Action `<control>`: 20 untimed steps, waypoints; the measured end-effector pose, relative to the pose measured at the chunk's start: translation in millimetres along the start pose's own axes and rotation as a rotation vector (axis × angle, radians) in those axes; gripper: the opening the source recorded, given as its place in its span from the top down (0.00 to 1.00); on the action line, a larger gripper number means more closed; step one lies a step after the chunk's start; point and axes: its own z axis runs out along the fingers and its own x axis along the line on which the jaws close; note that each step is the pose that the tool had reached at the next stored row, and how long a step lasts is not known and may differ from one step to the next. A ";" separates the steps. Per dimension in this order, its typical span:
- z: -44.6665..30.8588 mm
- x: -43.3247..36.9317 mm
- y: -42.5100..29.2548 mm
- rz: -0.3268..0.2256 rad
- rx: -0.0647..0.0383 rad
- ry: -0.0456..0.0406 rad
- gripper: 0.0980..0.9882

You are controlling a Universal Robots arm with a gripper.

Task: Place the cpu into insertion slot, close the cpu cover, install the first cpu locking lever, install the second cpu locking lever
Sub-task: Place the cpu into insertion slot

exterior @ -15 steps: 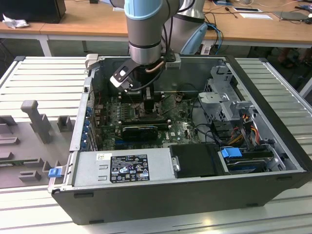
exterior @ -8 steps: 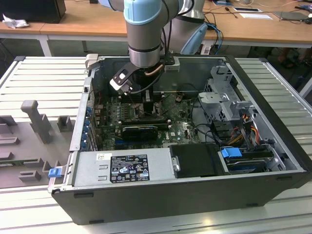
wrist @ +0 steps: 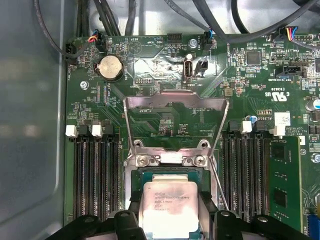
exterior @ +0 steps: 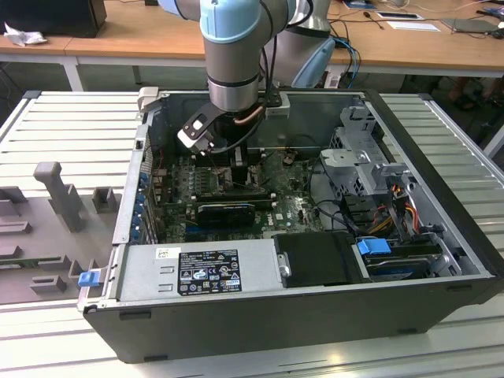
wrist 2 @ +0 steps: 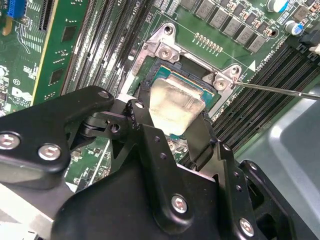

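Over the insertion slot (wrist: 150, 172), gripper (wrist 2: 174, 117) is clamped on the cpu (wrist: 167, 200): two black fingers (wrist: 134, 212) press opposite edges of the chip. The cpu sits on or just above the slot; can't tell if seated. In the second wrist view it looks slightly tilted.

The chip's silvery top has faint printed lines. The cpu cover (wrist: 176, 100) is hinged up and open, standing behind the slot, with two screws (wrist: 143, 160) at its base. Two thin metal lever rods stick out beside the slot, unlatched.

Counts, first wrist view:
- two banks of memory slots (wrist: 97, 175), four on each side of the socket
- one coin cell (wrist: 111, 66)
- one white barcode sticker (wrist: 281, 120)
- white silkscreen lettering all over the green board

Exterior view: arm (exterior: 232, 55) reaches down into the open computer case (exterior: 236, 323). One black label with white print (exterior: 209, 272) sits on the power supply, with one small white sticker (exterior: 168, 253) beside it. Two blue plastic tabs (exterior: 374, 246), well apart.
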 end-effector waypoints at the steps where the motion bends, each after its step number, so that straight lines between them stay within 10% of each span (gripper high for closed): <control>1: 0.0 0.0 0.0 0.000 0.000 0.0000 0.51; 9: -4.4 0.1 0.4 0.000 0.000 0.0000 0.45; 14: -8.0 0.2 0.7 0.000 0.000 0.0000 0.80; 20: -12.1 0.3 1.0 0.000 0.000 0.0000 0.99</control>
